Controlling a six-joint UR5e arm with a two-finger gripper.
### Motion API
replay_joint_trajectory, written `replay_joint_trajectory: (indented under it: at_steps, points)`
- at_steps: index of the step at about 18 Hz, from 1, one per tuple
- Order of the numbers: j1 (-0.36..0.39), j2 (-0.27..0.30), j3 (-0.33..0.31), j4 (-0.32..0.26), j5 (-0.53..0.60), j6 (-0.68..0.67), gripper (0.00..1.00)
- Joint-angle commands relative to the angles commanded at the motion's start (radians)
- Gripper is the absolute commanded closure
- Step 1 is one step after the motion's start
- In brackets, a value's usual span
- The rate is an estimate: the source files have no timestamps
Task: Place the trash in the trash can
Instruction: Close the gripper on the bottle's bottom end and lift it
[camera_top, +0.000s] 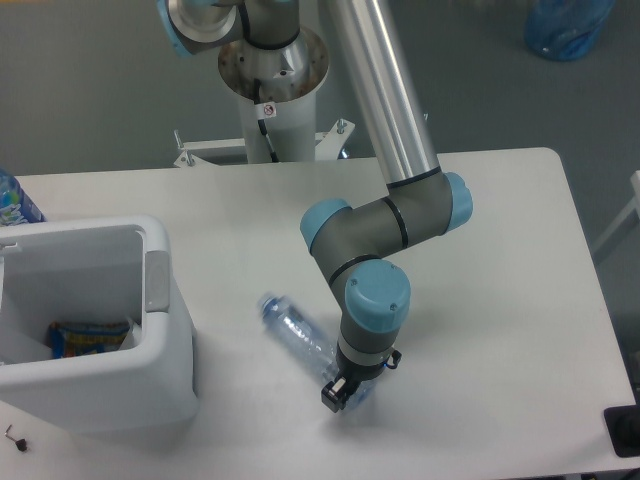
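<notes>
White tabletop (480, 230), clear bottle (295, 330) lying flat right of the trash can (160, 300), end effector (340, 393) down at its far end, grip hidden. Slippery crushed plastic could squirt out sideways.

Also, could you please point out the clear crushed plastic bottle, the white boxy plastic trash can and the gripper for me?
clear crushed plastic bottle (296, 327): fixed camera, mid-body.
white boxy plastic trash can (172, 345): fixed camera, right wall.
gripper (336, 398): fixed camera, fingertips at the bottle's lower end.
</notes>
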Motion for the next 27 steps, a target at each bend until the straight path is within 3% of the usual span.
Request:
replay_joint_trajectory:
  at_steps: [5, 14, 20, 25, 27]
  points:
    - [-0.002, 0.003, -0.002, 0.000, 0.002, 0.000, 0.39]
    - [-0.003, 0.020, -0.003, -0.002, 0.000, 0.002, 0.40]
    - [0.009, 0.133, 0.021, 0.003, -0.005, 0.015, 0.40]
    - [0.017, 0.205, 0.103, 0.006, -0.005, 0.055, 0.40]
    - [0.024, 0.235, 0.130, 0.037, -0.008, 0.058, 0.40]
